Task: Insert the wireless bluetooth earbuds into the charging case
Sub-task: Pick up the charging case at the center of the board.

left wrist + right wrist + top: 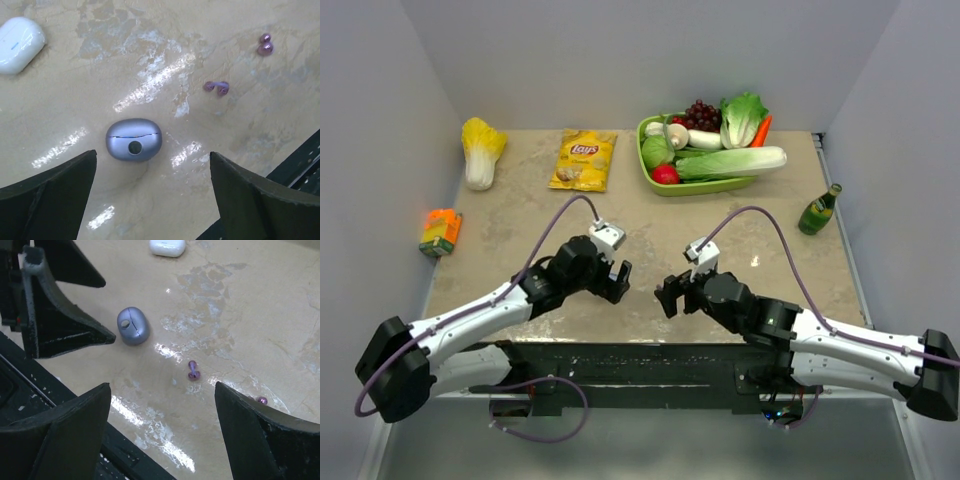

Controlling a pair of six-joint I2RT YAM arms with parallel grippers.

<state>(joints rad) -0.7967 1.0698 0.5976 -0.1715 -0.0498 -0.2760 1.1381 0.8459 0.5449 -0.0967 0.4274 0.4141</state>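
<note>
Top external view: left tool (618,281) and right tool (667,297) gape wide at frame centre, holding nothing. From the left wrist, a closed lilac oval charging case (133,139) lies on the beige tabletop (75,110) just beyond the finger gap. A tiny purple earbud (216,87) sits right of centre, a second purple earbud (264,44) upper right, and a closed white case (20,44) upper left.

The right gripper (162,389) hangs with fingers wide apart over the table (260,315). Just ahead lies a purple earbud (193,371); beyond it are a closed lilac case (133,325) and a white case (167,246).
</note>
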